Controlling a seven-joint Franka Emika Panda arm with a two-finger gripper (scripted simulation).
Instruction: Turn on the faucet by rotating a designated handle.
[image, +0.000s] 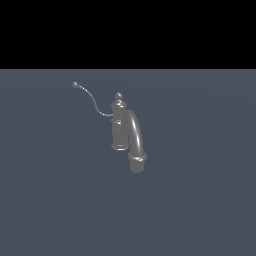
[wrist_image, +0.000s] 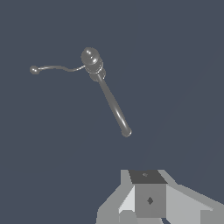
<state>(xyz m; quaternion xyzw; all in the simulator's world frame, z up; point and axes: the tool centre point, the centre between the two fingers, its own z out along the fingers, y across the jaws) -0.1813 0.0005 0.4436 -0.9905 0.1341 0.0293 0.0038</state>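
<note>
Faucet (image: 120, 127) upright on grey worktop (image: 200, 200): knob-topped post, thick arched spout curving down beside it. Thin S-curved handle (image: 92, 100) reaches from post toward exterior view's left, ball tip raised.

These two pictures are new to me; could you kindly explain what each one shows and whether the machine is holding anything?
Both are simulator renders of a single robot arm's workspace. The exterior view, from a camera off the arm, shows a small grey faucet standing on a flat blue-grey surface, with a thick arched spout and a thin curved handle. The arm is outside that view. The wrist view looks down from the arm itself; the pale grey block is part of its gripper, well clear of the faucet. It holds nothing visible.
</note>
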